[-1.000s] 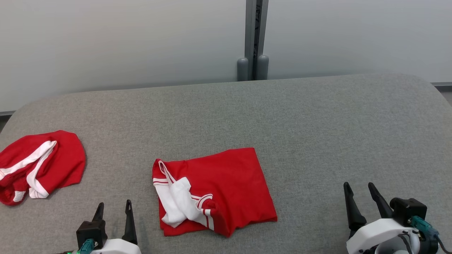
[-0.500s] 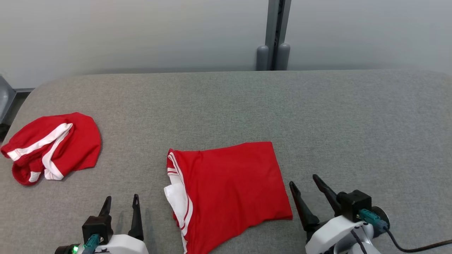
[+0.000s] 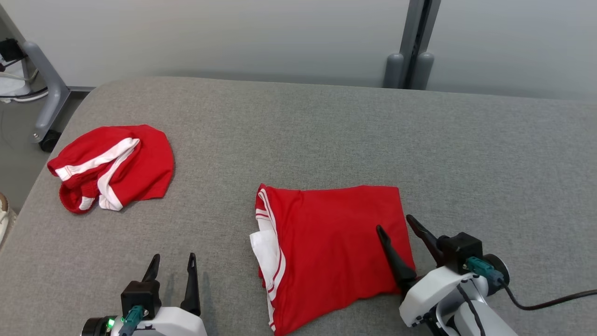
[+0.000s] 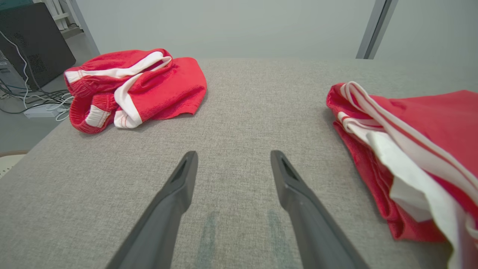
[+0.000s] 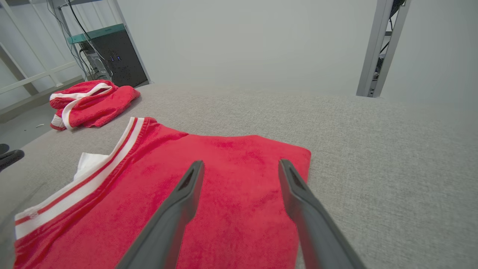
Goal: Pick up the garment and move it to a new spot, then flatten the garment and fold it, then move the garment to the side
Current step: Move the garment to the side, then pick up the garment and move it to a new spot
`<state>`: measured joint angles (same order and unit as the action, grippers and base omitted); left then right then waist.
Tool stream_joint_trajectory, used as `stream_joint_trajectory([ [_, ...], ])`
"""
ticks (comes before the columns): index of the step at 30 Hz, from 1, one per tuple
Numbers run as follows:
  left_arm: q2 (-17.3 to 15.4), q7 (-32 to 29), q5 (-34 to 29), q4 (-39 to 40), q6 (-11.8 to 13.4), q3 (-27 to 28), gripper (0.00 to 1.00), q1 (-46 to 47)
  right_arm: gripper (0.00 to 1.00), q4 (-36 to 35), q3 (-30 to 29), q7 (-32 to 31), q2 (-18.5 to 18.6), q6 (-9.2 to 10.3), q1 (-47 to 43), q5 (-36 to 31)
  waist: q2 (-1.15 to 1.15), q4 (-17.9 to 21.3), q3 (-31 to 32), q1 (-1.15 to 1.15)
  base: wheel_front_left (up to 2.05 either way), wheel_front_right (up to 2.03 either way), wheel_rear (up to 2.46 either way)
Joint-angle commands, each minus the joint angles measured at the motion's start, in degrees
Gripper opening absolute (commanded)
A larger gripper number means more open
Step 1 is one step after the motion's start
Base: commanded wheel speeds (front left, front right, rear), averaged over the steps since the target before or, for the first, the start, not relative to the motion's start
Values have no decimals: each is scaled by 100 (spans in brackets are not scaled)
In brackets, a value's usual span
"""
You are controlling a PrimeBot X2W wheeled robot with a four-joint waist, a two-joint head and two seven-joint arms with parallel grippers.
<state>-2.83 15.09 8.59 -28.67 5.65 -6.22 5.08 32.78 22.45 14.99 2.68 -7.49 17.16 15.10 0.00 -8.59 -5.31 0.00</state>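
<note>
Garment [image 3: 326, 242]: red, with white striped trim [image 3: 267, 219] along its left edge. Lies folded to a rough rectangle at the front middle of the desk [image 3: 326, 130]. A white layer pokes out under the trim.
Garment, wrist views: top face fairly smooth in the right wrist view [image 5: 242, 149]. In the left wrist view [image 4: 429, 112] the left edge is a thick stack of layers.
Right hand [image 3: 394, 222]: fingers spread wide, nothing between them. It sits over the garment's right margin. Contact with the cloth: cannot tell. Same spread in its own camera [image 5: 241, 162].
Left hand [image 3: 173, 255]: fingers spread, empty, over bare desk to the left of the garment and apart from it [image 4: 233, 153].
Red bundle [image 3: 112, 163]: second red-and-white piece, crumpled, far left of the desk, well apart.
Stage (judged): fold looks done; the move to the side is left.
Risk 1: pinching the top layer alone, so the stack peels open when lifted.
Risk 2: dragging across the rough desk cover, so the lower layers lag and bunch.
Risk 3: the loose white layer slides out, as nothing pins it.
Risk 4: one-sided lift from the right, so the heavy trimmed edge sags and the fold is lost.
Risk 5: setting down leftward onto the red bundle.
</note>
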Motion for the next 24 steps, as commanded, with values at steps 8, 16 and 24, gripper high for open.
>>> stream_joint_trajectory([
  [8, -20, 8, 79, 58, 61, -125, 100, 170, 100, 510, -643, 24, 43, 0, 244, -120, 0, -218, -208, 0, 0, 0, 0],
  [16, -20, 8, 139, 110, 101, -210, 100, 320, 100, 1065, -874, 25, 44, 0, 485, -104, 0, -313, -522, 0, 0, 0, 0],
  [24, -21, 8, 195, 85, 148, -334, 100, 429, 0, 1674, -255, -8, 18, -1, 692, 567, 0, -397, -685, 0, 0, 0, 0],
])
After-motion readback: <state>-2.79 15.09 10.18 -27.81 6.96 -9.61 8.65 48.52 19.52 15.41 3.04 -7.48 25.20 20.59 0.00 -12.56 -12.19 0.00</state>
